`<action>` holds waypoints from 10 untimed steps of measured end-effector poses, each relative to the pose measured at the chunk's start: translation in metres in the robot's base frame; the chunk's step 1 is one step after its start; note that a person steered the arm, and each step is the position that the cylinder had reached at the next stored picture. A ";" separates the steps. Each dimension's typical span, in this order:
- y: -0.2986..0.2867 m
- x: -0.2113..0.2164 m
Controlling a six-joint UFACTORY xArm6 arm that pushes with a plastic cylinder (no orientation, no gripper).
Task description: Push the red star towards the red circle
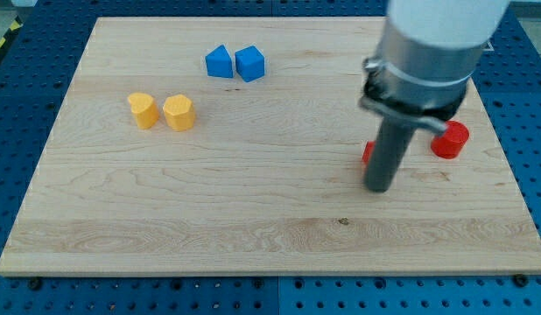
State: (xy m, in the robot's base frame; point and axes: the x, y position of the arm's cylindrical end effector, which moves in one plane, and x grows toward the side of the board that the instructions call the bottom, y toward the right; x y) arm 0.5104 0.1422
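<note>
The red circle [450,139], a short red cylinder, sits near the board's right edge. A second red block [368,153], mostly hidden behind my rod, shows only as a sliver at the rod's left; its shape cannot be made out. My tip [377,187] rests on the board just below and in front of that hidden red block, to the left of the red circle.
Two blue blocks [219,62] [250,63] sit side by side near the view's top centre. Two yellow blocks [143,110] [179,113] sit side by side at the view's left. The wooden board [209,219] lies on a blue perforated table.
</note>
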 end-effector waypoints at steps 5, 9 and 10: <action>-0.076 -0.006; -0.020 -0.063; -0.035 -0.046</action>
